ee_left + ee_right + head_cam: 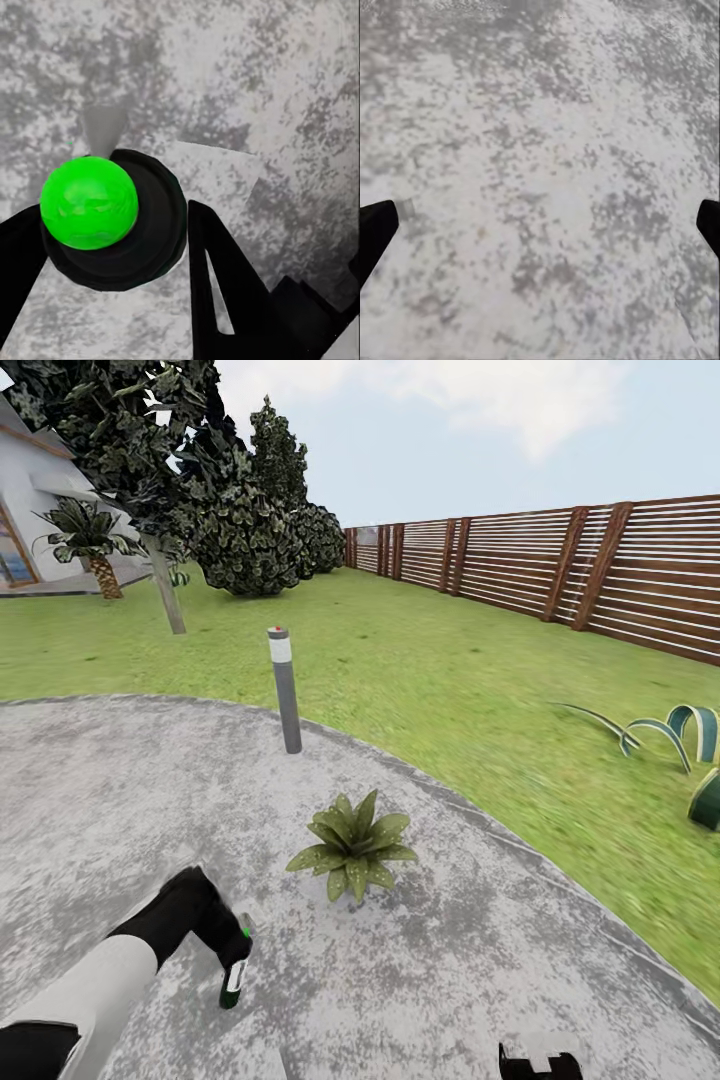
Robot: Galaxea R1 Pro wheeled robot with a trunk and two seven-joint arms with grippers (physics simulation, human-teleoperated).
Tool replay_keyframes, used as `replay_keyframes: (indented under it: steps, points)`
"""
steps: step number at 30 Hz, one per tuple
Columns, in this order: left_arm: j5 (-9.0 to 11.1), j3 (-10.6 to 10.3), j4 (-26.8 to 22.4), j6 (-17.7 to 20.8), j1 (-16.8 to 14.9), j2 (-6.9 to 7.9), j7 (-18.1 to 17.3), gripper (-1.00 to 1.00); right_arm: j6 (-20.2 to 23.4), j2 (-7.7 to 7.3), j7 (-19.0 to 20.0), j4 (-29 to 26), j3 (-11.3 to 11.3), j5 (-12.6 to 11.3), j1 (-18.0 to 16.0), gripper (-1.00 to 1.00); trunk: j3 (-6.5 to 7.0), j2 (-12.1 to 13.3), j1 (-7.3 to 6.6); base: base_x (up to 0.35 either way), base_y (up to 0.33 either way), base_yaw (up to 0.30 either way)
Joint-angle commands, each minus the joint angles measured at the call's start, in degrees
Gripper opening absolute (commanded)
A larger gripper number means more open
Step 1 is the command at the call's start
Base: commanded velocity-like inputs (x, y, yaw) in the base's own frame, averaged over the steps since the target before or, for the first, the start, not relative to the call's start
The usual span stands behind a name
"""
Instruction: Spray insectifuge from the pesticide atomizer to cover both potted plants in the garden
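One potted plant (352, 847), a low rosette of pointed olive-green leaves, stands on the grey paved patio (120, 800) of the garden. To its lower left in the head view, my left gripper (232, 952) is shut on the pesticide atomizer (236, 966), a dark bottle with a green cap, held above the paving about an arm's width from the plant. The left wrist view looks down on the atomizer's bright green top (88, 202) and black body, with my black fingers (225, 285) on both sides. My right gripper (540, 1063) hangs open over bare paving (540, 225).
A grey bollard lamp (286, 690) stands at the patio's edge beyond the plant. Lawn (450, 650) stretches to a brown slatted fence (600, 570). Broad striped leaves (690, 745) lie at the right; dark trees (250, 510), a palm (90, 550) and a house are at far left.
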Motion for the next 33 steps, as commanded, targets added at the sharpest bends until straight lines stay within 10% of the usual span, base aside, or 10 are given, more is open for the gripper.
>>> replay_keyframes:
  steps: [1,5,12,20,27,28,33]
  points:
    - [0.46,1.47,0.08,-3.79,1.04,0.05,1.03,-1.00,-0.07,0.02,1.11,-1.43,-0.19,4.27,-0.03,1.00,-0.05,-0.02,-0.01,0.000,0.000,0.000]
    - [0.84,5.14,0.31,-16.85,4.04,0.05,2.19,-1.00,0.08,0.03,11.17,-8.20,-0.28,12.56,-0.03,1.00,-0.05,-0.02,-0.01,0.000,0.000,0.000]
    - [1.06,6.67,0.58,-33.69,6.93,0.08,2.21,-1.00,0.15,0.00,33.35,-19.94,-0.21,14.40,-0.20,1.00,-0.05,-0.02,-0.01,0.000,0.000,0.000]
    - [0.29,5.91,3.73,-39.30,7.04,-0.15,1.54,-1.00,0.29,-0.32,47.90,-27.77,-0.30,23.65,-0.47,1.00,-0.05,-0.02,-0.01,0.000,0.000,0.000]
    - [0.35,2.72,3.83,-39.35,7.04,-0.73,1.02,-1.00,0.20,0.11,50.94,-28.00,-0.30,24.31,-0.48,1.00,-0.05,-0.02,-0.01,0.000,0.000,0.000]
    - [0.37,2.33,3.87,-39.34,7.04,-0.81,1.02,-1.00,0.19,0.28,51.75,-28.01,-0.30,24.32,-0.49,-1.00,-0.05,-0.02,-0.01,0.000,0.000,0.000]
    - [0.44,0.83,4.45,-39.27,7.06,-1.06,1.01,-1.00,0.19,1.72,53.87,-27.97,-0.22,24.36,-0.49,-1.00,-0.05,-0.02,-0.01,0.000,0.000,0.000]
